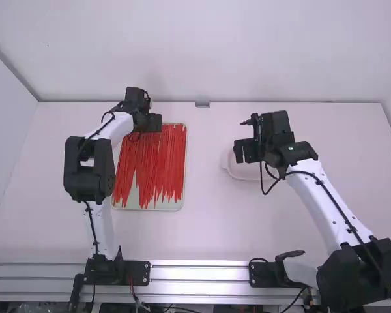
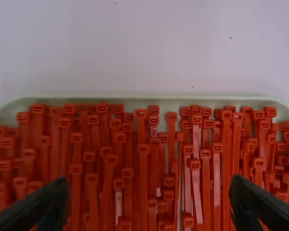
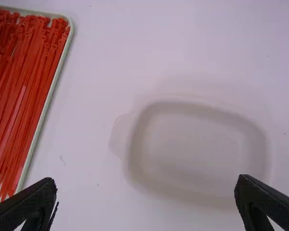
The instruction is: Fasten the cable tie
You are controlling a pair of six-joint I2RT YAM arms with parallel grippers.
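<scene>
Plainly, on the white table (image 1: 202, 222) a pale tray (image 1: 184, 163) heaped with red cable ties (image 1: 150, 166) is seen left of a white dish (image 3: 197, 149), the left gripper (image 2: 148, 182) being held spread over the ties' far ends and the right gripper (image 3: 145, 182) spread above the dish.

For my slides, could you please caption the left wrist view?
Open left gripper above a tray of red cable ties.

Orange-red cable ties (image 1: 150, 163), pale-grn tray (image 2: 149, 99), wht dish (image 3: 197, 149) & table (image 1: 260, 215).
</scene>
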